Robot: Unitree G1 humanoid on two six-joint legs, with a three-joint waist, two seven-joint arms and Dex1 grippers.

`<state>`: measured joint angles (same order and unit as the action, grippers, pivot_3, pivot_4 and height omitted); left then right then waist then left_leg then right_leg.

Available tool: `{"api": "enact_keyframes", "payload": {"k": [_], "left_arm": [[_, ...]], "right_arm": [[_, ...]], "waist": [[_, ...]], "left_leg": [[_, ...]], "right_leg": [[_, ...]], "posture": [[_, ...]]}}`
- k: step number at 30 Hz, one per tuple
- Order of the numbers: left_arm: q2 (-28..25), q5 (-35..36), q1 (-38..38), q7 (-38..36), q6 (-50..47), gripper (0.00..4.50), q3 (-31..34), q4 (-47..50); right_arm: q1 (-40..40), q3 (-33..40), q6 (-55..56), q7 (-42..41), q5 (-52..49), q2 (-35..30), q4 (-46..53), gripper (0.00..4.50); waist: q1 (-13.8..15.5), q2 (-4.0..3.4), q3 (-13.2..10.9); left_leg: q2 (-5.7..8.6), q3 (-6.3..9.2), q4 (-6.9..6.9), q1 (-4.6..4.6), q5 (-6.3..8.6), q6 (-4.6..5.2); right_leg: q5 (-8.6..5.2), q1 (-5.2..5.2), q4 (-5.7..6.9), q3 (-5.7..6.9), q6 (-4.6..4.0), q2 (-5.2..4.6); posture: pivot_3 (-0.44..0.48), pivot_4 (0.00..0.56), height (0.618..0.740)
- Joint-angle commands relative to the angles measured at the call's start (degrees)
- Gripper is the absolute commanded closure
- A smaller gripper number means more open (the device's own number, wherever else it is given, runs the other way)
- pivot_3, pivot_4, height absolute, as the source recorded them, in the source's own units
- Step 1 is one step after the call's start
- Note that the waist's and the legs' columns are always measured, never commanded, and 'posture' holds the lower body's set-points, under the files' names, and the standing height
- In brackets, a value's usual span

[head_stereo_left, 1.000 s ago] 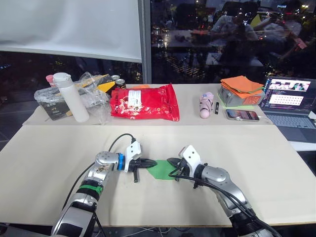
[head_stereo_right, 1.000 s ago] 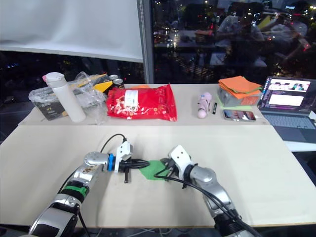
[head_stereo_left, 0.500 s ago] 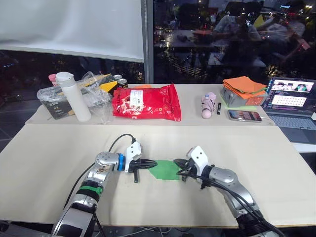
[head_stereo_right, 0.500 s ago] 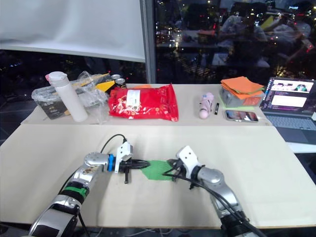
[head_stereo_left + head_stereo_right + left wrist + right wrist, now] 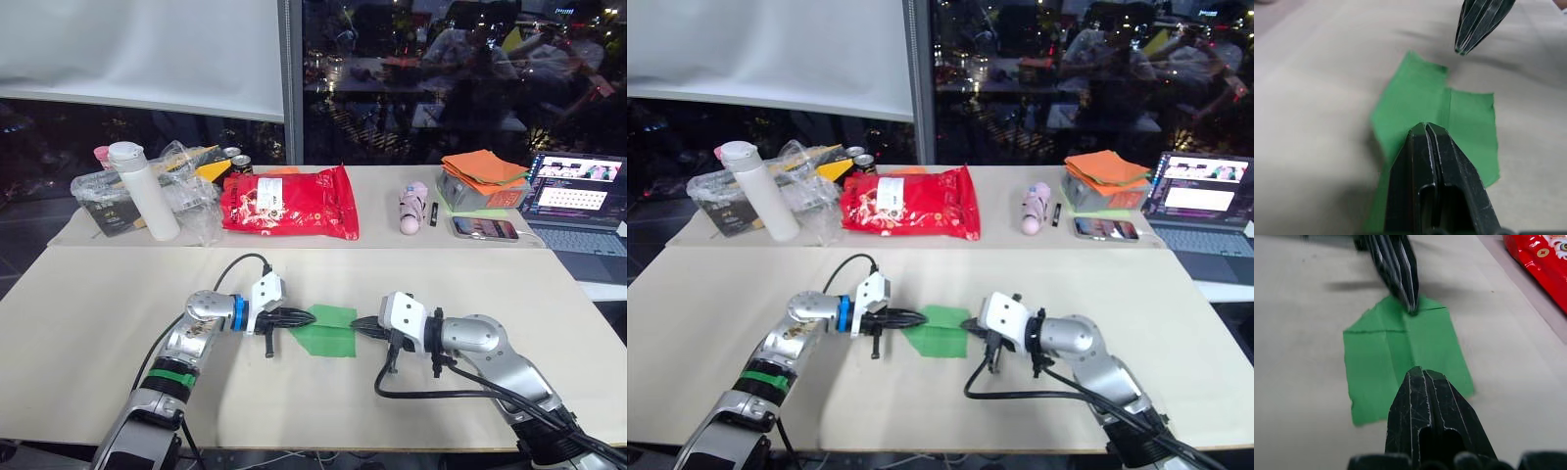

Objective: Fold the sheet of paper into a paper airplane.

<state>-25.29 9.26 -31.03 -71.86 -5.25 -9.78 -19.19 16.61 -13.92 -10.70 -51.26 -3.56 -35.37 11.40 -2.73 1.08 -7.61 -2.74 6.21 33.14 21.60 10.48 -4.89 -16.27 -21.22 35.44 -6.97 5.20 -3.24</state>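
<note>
Your left gripper [image 5: 302, 316] had its fingers pressed together, tips raised just above the left end of the sheet of paper [image 5: 327, 331], not pinching it as far as you could see. Your right gripper [image 5: 359, 326] was also closed, fingers tight together, tips at the paper's right edge, just touching or barely off it, can't tell. The green sheet lay flat on the near table [image 5: 98, 313] between both grippers, partly folded, creases showing, one end tapering. Farther back you had a red bag [image 5: 289, 203], a white bottle [image 5: 142, 191], an orange paper stack [image 5: 478, 174], a phone [image 5: 480, 227] and a laptop [image 5: 580, 201].
</note>
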Motion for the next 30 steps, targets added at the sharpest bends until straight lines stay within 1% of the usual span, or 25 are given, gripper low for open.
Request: {"api": "enact_keyframes", "payload": {"k": [1,5,6,7,9,11,12,14,15,18,21,23,25,30], "left_arm": [[-2.9,3.0,0.8,1.5,-6.4,4.5,2.6,9.0],[-6.3,6.7,3.5,2.1,-13.7,4.5,4.8,15.9],[-7.1,7.7,4.2,2.2,-15.5,4.5,5.2,17.5],[-8.0,8.9,5.2,2.1,-17.4,4.24,5.6,19.3],[-9.7,10.2,7.2,2.1,-19.3,3.65,6.2,22.1],[-10.7,10.4,9.2,3.6,-19.7,2.96,6.9,23.9],[-11.0,10.2,9.9,4.5,-19.5,2.68,7.2,24.5],[-11.3,10.2,10.8,6.0,-20.1,1.98,7.6,25.4],[-11.8,10.6,11.6,6.1,-21.3,1.68,7.6,26.3],[-12.5,11.6,13.0,6.6,-23.3,1.68,7.6,28.2],[-12.7,12.1,14.4,8.1,-23.7,1.68,8.2,29.5],[-12.9,11.1,15.0,9.6,-22.7,1.68,8.3,29.4],[-13.6,9.0,15.6,11.0,-21.1,1.68,7.5,29.0],[-13.4,9.5,16.5,12.7,-21.2,1.68,7.9,29.7]], "right_arm": [[1.4,3.3,-4.4,-0.3,-5.2,1.5,1.6,4.48],[2.2,4.7,-10.5,-3.4,-9.8,0.4,1.5,4.48],[2.4,5.0,-11.9,-4.0,-10.7,0.1,1.3,3.89],[2.7,5.2,-13.3,-4.9,-11.8,-0.2,1.0,3.66],[3.5,5.5,-16.6,-6.3,-13.8,-0.6,0.1,2.96],[5.9,6.0,-19.6,-5.4,-13.9,-0.2,-3.9,2.26],[7.1,6.1,-20.6,-5.5,-14.1,0.1,-6.1,1.98],[9.1,5.7,-21.1,-6.7,-14.1,0.1,-10.0,1.25],[10.7,6.1,-22.0,-7.5,-15.1,1.0,-13.4,0.95],[13.5,6.1,-23.3,-9.4,-16.1,2.2,-19.1,0.95],[16.3,3.9,-26.8,-14.8,-17.7,3.0,-23.3,0.95],[17.5,3.7,-30.3,-17.3,-19.7,4.0,-24.8,0.95],[18.7,3.9,-30.8,-17.5,-19.7,5.4,-27.3,0.95],[20.0,4.0,-33.3,-18.6,-19.9,7.2,-29.6,0.95]], "waist": [[-0.1,0.03,0.0],[0.1,0.01,0.0],[0.1,0.0,-0.1],[0.1,0.0,-0.1],[0.1,0.0,-0.1],[0.0,0.01,-0.1],[0.0,0.0,-0.1],[0.0,0.02,-0.1],[0.0,0.03,-0.1],[0.0,0.04,-0.1],[0.0,0.02,-0.1],[0.0,0.02,-0.1],[0.0,0.02,-0.1],[0.0,0.0,-0.1]], "left_leg": [[0.0,0.0,0.0,0.0,0.0,0.0],[0.0,0.0,0.01,0.01,0.0,0.0],[0.0,0.0,0.01,0.01,0.0,0.0],[0.0,0.0,0.01,0.01,0.0,0.0],[0.0,0.0,0.0,0.01,0.0,0.0],[0.0,0.0,0.0,0.0,0.0,0.0],[-0.01,0.0,0.01,-0.01,0.0,0.0],[-0.01,0.0,0.01,-0.02,0.0,0.0],[-0.01,0.0,0.01,-0.03,0.0,0.0],[-0.01,0.0,-0.01,-0.01,0.0,0.0],[-0.01,0.0,-0.08,0.02,0.0,0.0],[-0.01,0.0,-0.09,0.01,0.0,0.0],[-0.01,0.0,-0.1,0.0,0.0,0.0],[-0.01,0.0,-0.09,0.0,0.0,0.0]], "right_leg": [[0.0,0.0,0.0,0.0,0.0,0.0],[0.0,0.02,-0.01,-0.01,-0.01,0.0],[0.0,0.02,-0.01,-0.01,-0.01,-0.01],[0.0,0.02,-0.02,-0.01,-0.01,-0.01],[0.0,0.02,-0.04,-0.01,-0.01,-0.01],[0.0,0.02,-0.04,-0.01,-0.01,-0.01],[0.0,0.01,-0.04,-0.01,-0.02,-0.01],[0.02,0.02,-0.04,-0.02,-0.04,-0.01],[0.02,0.01,-0.04,-0.01,-0.04,-0.01],[0.02,0.01,-0.07,-0.02,-0.05,-0.01],[0.03,0.01,-0.14,-0.01,-0.06,-0.01],[0.04,0.01,-0.16,-0.01,-0.07,-0.01],[0.04,0.01,-0.14,0.0,-0.07,-0.01],[0.05,0.01,-0.14,0.0,-0.08,-0.01]], "posture": [[0.0,0.15,0.732],[0.0,0.15,0.732],[0.0,0.15,0.732],[0.0,0.15,0.732],[0.0,0.15,0.732],[0.0,0.15,0.732],[0.0,0.15,0.732],[0.0,0.15,0.732],[0.0,0.15,0.732],[0.0,0.15,0.732],[0.0,0.15,0.732],[0.0,0.15,0.732],[0.0,0.15,0.732],[0.0,0.15,0.732]]}}
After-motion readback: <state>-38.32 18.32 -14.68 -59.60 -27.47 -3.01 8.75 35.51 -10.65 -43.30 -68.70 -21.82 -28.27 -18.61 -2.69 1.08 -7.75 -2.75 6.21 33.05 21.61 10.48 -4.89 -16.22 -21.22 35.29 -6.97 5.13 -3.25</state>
